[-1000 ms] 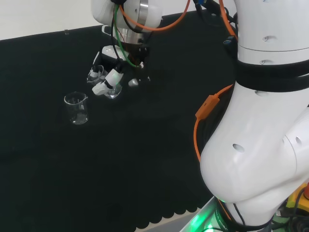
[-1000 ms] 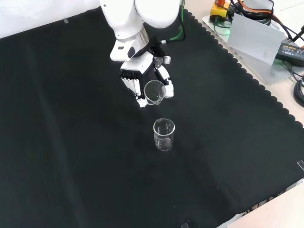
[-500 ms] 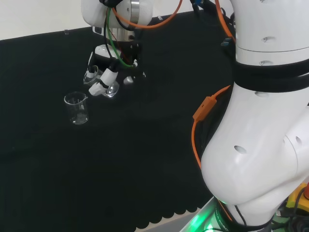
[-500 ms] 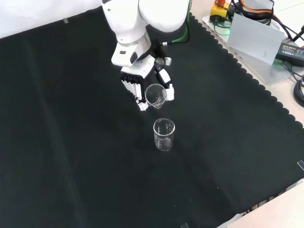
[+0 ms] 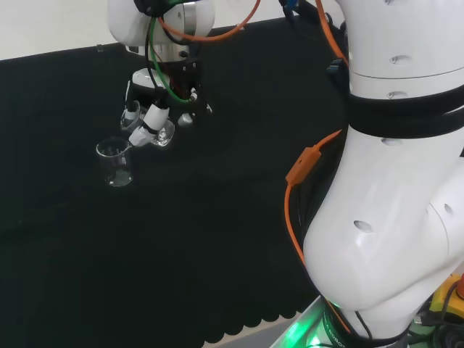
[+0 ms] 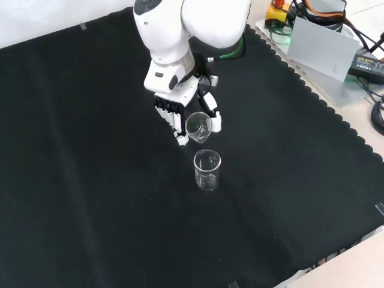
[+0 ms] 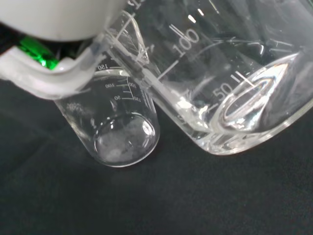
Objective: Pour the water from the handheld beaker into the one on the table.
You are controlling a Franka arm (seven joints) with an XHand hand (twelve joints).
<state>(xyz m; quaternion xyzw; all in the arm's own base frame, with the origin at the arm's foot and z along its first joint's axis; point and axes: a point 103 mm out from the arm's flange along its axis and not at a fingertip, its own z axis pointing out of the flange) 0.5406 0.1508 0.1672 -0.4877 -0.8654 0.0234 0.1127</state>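
Observation:
The hand (image 6: 174, 107) (image 5: 148, 116) is curled round a small clear beaker (image 6: 198, 125) (image 5: 164, 133) (image 7: 234, 83), which is tilted with its mouth toward the front camera. Clear water lies low in its tilted side in the wrist view. A second clear beaker (image 6: 207, 170) (image 5: 116, 163) (image 7: 120, 132) stands upright on the black cloth (image 6: 90, 198). In the front view the held beaker hangs just above and behind the standing one's rim. In the head view it is just right of that rim. The hand's white finger (image 7: 58, 78) fills the wrist view's upper left corner.
The arm's big white links (image 5: 399, 181) rise at the head view's right. Past the cloth's scalloped edge, at the front view's upper right, lie a grey box (image 6: 321, 48) and cables (image 6: 375, 105).
The hand has carried the tilted beaker closer to the standing beaker: leftward in the head view, downward in the front view. The standing beaker has not moved.

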